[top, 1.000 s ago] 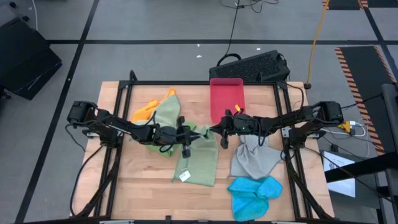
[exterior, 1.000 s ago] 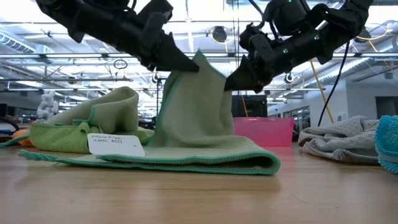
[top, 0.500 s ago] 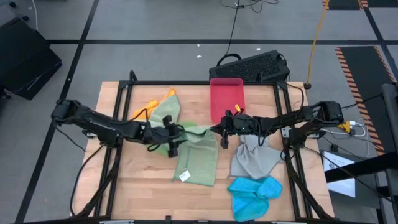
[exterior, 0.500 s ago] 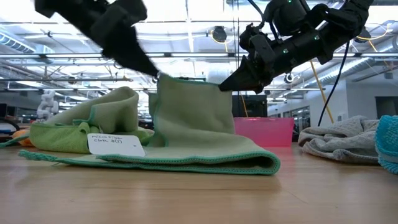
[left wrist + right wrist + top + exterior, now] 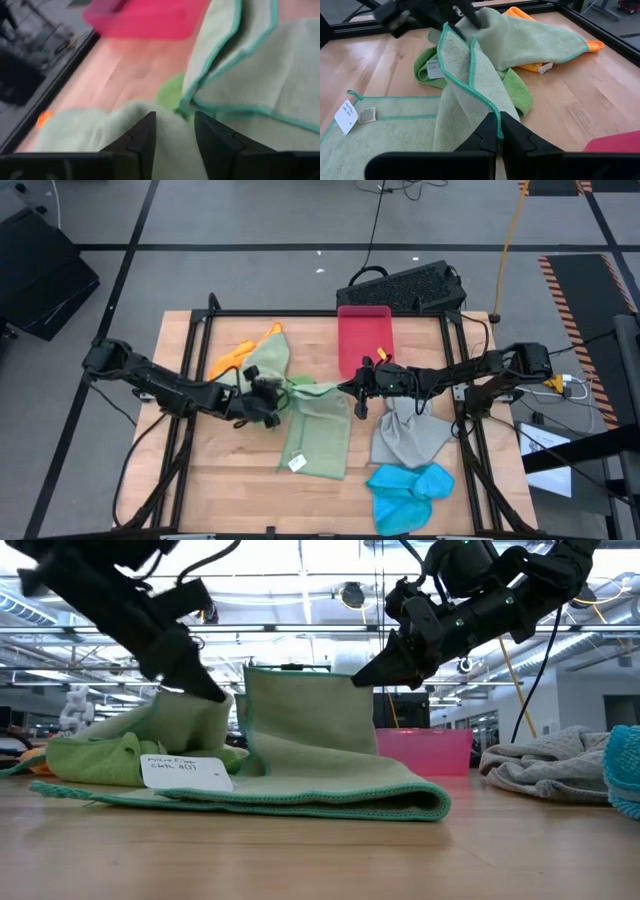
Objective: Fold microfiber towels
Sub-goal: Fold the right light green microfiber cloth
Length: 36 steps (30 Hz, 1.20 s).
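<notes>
While the right pincer [image 5: 357,679] stayed clamped on the lifted corner of the pale sage towel [image 5: 320,435], the cloth hung down from its tips and spread flat on the bench [image 5: 215,480] below it, a white tag showing on the near edge. Over on the far side of that raised fold, the left pincer [image 5: 222,697] had its fingers [image 5: 144,137] parted, with nothing between them, poised just above a second sage towel [image 5: 266,363] heaped beside it. Under that heap lay the bright green towel [image 5: 520,92], and beyond it, farther from the left pincer, the orange towel [image 5: 236,355] peeked out. Behind the right pincer sat the pink-red tray [image 5: 364,338]. Just below the right arm, the grey towel [image 5: 410,435] lay crumpled, and past it, at the bench's near edge, the bright blue towel [image 5: 410,492] was bunched up.
</notes>
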Motion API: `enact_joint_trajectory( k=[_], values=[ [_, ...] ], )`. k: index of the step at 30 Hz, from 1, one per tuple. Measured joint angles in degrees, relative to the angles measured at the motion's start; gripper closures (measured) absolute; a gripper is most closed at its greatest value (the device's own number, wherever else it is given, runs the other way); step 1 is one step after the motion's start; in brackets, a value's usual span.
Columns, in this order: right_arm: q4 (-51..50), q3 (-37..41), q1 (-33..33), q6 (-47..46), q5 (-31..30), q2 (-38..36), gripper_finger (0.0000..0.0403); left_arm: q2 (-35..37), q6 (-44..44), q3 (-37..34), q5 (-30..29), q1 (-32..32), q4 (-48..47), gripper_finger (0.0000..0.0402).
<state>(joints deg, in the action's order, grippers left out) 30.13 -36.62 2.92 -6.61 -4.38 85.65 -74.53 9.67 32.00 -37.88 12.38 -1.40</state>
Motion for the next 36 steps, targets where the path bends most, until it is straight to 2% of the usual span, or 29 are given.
enact_joint_trajectory(
  k=[5,9,13,16,19,21,26,36],
  values=[
    [0.0,0.0,0.0,0.0,0.0,0.0,0.0399,0.0,-12.4,-2.9,10.2,-5.6,11.1,0.0270],
    [0.0,0.0,0.0,0.0,0.0,0.0,0.0399,0.0,-17.3,-3.6,11.9,-9.1,10.7,0.0270],
    [0.0,0.0,0.0,0.0,0.0,0.0,0.0399,-1.2,-20.2,-3.7,18.1,-12.0,11.0,0.0270],
    [0.0,0.0,0.0,0.0,0.0,0.0,0.0399,-2.4,-22.1,-3.7,20.1,-12.6,13.8,0.0271],
    [0.0,0.0,0.0,0.0,0.0,0.0,0.0399,-3.2,-24.2,-3.7,20.8,-12.6,15.7,0.0274],
    [0.0,0.0,0.0,0.0,0.0,0.0,0.0399,-3.3,-24.6,-3.7,20.9,-12.5,16.6,0.0292],
    [0.0,0.0,0.0,0.0,0.0,0.0,0.0399,-3.0,-24.5,-3.7,21.3,-12.5,16.5,0.0385],
    [-0.3,0.0,0.0,-0.2,-0.2,0.0,0.0399,0.4,-23.8,-3.7,20.0,-11.0,16.6,0.0395]
  ],
)
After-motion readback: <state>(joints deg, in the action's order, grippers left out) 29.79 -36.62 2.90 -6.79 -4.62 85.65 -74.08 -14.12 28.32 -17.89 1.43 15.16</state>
